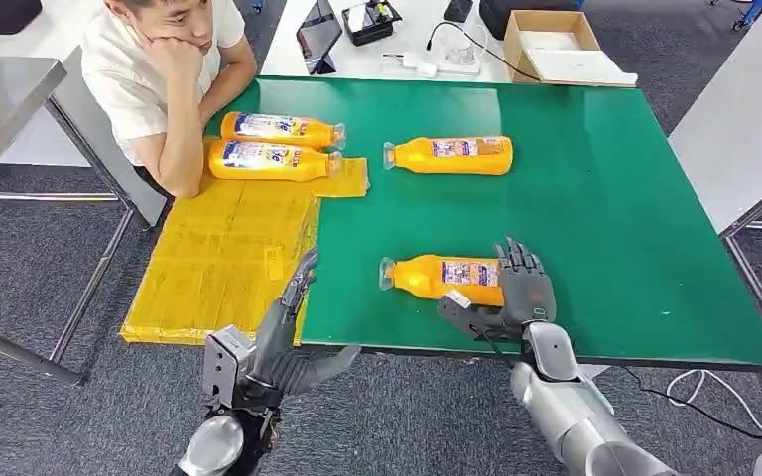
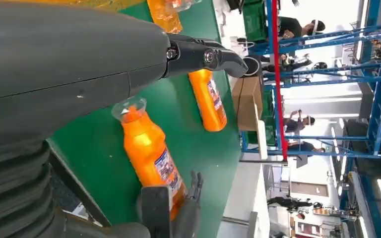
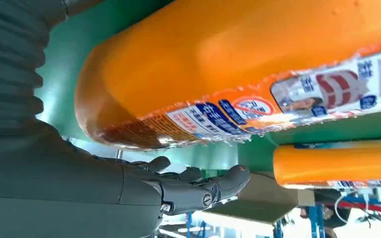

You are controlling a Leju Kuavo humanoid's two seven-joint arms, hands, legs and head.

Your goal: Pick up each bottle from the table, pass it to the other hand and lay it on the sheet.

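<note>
An orange bottle (image 1: 442,280) (image 2: 151,156) (image 3: 238,74) lies on the green table (image 1: 605,228) near the front edge, cap to the left. My right hand (image 1: 516,293) (image 3: 129,183) (image 2: 178,213) is at its base end, fingers straight and thumb spread, not closed around it. A second orange bottle (image 1: 451,155) (image 2: 208,99) (image 3: 337,163) lies farther back on the table. Two more bottles (image 1: 270,161) (image 1: 278,129) lie at the far end of the yellow sheet (image 1: 218,268). My left hand (image 1: 288,327) (image 2: 79,64) hovers open by the sheet's front corner, holding nothing.
A person (image 1: 169,69) sits at the far left with an elbow on the sheet beside the two bottles. A cardboard box (image 1: 556,45) and small items stand on the white table behind. A grey table (image 1: 0,109) is at left, a white one (image 1: 744,109) at right.
</note>
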